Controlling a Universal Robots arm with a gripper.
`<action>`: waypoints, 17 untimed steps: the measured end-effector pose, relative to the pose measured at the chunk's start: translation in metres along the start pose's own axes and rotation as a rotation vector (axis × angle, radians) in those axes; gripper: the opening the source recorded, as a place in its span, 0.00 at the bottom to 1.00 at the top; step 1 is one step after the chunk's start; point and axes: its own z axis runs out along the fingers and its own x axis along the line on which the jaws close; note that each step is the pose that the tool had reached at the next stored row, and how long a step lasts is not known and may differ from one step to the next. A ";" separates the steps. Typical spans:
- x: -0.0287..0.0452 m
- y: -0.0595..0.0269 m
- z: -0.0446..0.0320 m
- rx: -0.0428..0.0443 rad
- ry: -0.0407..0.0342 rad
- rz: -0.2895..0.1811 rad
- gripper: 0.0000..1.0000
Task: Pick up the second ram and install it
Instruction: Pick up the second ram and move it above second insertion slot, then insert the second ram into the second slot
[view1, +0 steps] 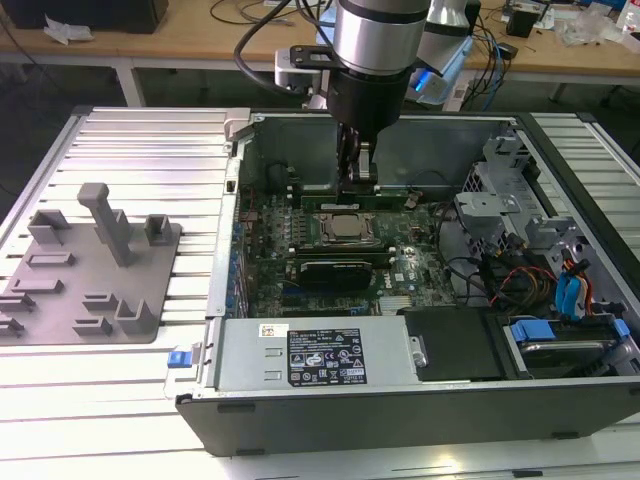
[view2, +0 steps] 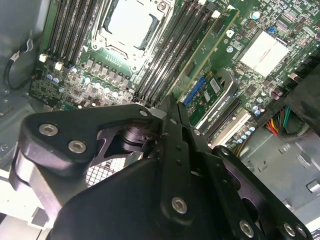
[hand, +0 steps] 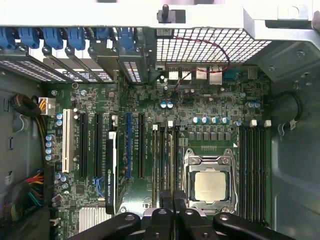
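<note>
Hanging: one closed claw (view1: 358, 180) | gripping one second ram (view1: 322, 196) | beside one processor (view1: 347, 228)

A grey holder tray (view1: 88, 280) lies on the ribbed table (view1: 150, 140) at the exterior view's left. At the frame's centre stands an open computer case (view1: 400, 410). Its motherboard carries a processor (view1: 347, 228) and, just below it in the frame, a black card (view1: 345, 270).

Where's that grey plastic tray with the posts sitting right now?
The grey tray lies on the ribbed table at the exterior view's left, beside the open computer case.
</note>
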 end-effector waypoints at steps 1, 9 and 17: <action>0.0000 0.0000 0.0000 0.0000 0.0000 0.000 0.09; 0.0000 0.0000 0.0003 0.0000 0.0001 0.000 0.09; -0.0014 0.0042 0.0113 0.0007 -0.0001 0.000 0.09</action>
